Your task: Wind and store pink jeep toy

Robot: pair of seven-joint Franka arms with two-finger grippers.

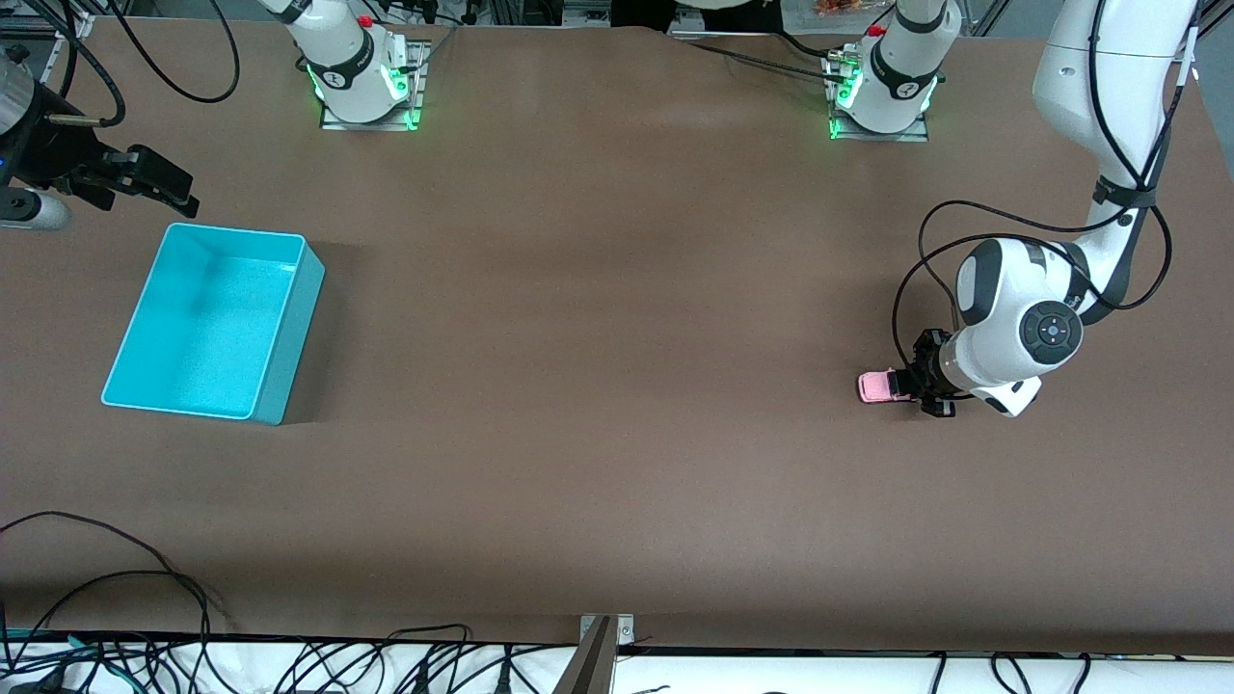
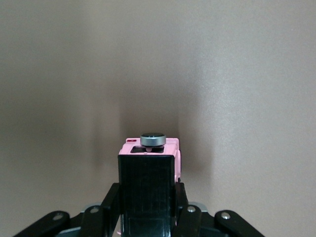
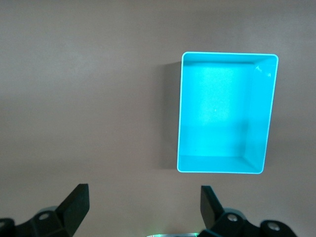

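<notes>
Left claw (image 1: pixel 914 386) clamped on pink jeep toy (image 1: pixel 876 387), low on the counter (image 1: pixel 617 386) at the left arm's end. Winding apparently in hand; storing not done: turquoise bin (image 1: pixel 275 371) empty. Right claw (image 1: pixel 159 183) waits, fingers apart, near the bin.

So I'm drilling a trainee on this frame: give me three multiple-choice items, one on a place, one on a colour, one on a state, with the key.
1. Where is the jeep?
A. in the bin
B. on the table toward the left arm's end
C. under the right gripper

2. What colour is the bin?
A. turquoise
B. yellow
C. red

3. How is the right gripper?
A. shut on the jeep
B. open, holding nothing
C. shut on the bin

Key: B, it sits between the left gripper's fingers, which are shut on it; A, its walls show turquoise; B, its fingers stand wide apart above the table beside the bin.
</notes>
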